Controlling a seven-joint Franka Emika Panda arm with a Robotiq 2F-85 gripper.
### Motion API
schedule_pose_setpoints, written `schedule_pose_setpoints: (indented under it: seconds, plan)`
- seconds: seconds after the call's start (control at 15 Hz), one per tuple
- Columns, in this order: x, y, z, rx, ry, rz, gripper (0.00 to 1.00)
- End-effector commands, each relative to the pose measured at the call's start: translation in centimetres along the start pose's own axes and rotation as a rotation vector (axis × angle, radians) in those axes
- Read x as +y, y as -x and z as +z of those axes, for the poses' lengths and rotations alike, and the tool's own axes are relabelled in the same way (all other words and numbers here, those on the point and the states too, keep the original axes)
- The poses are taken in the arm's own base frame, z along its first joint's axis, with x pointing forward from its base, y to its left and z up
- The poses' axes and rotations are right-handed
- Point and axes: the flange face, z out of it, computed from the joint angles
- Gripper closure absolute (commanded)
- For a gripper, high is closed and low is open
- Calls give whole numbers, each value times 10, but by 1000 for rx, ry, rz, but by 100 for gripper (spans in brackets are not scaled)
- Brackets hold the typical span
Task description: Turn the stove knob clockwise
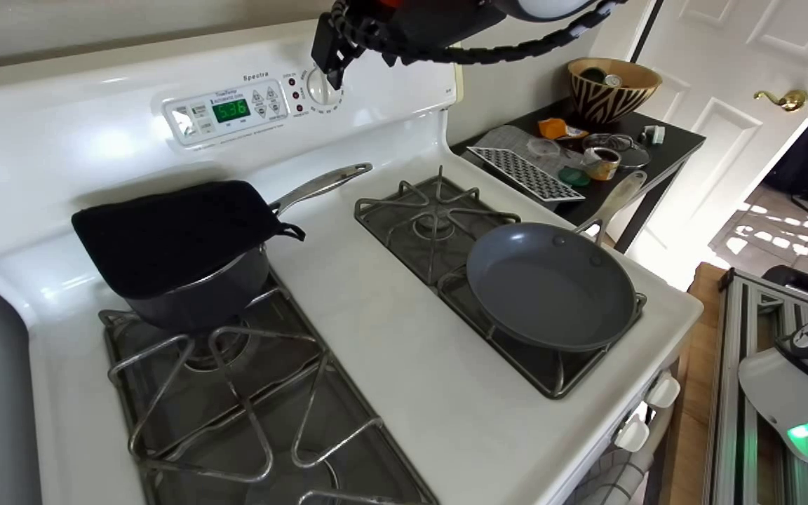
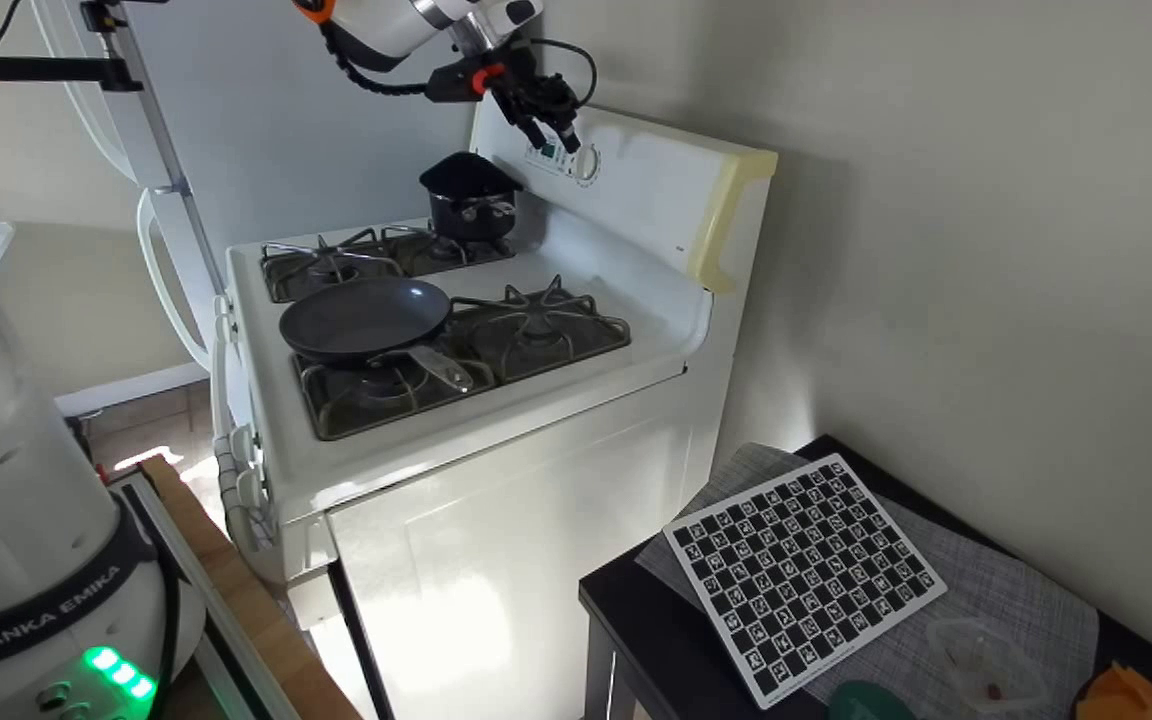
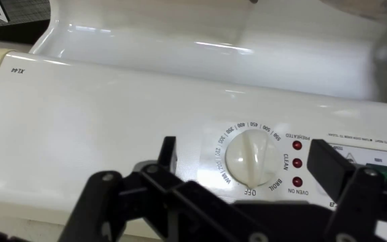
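The stove knob (image 3: 253, 158) is a round white dial with a raised ridge on the stove's back panel. Its pointer is at the OFF mark, and the printed text appears upside down in the wrist view. It also shows in both exterior views (image 1: 317, 87) (image 2: 588, 163); in one of them a gripper finger covers part of its edge. My gripper (image 3: 247, 155) is open and empty, with one finger on each side of the knob in the wrist view. Its fingers look apart from the knob. The gripper shows in both exterior views (image 1: 334, 66) (image 2: 554, 143) by the back panel.
Beside the knob are red indicator lights (image 3: 297, 163) and the green-lit display (image 1: 230, 110). A pot (image 1: 200, 291) with a black cloth (image 1: 172, 228) over it stands on a rear burner. A grey frying pan (image 1: 551, 284) sits on a front burner. A checkered board (image 2: 804, 578) lies on a side table.
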Motion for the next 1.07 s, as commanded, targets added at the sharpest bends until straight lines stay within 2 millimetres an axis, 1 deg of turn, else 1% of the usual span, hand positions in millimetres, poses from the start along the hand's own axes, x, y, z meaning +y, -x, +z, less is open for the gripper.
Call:
schedule_pose_setpoints:
  seconds: [0.0, 0.2, 0.4, 0.67, 1.0]
  plan:
    - [-9, 5, 6, 25, -40, -2, 0]
    - [-14, 2, 10, 63, -74, -12, 0]
    - [-12, 0, 19, 70, -77, -17, 0]
    - [-9, 0, 27, 67, -71, -21, 0]
    - [-10, 1, 29, 67, -69, -27, 0]
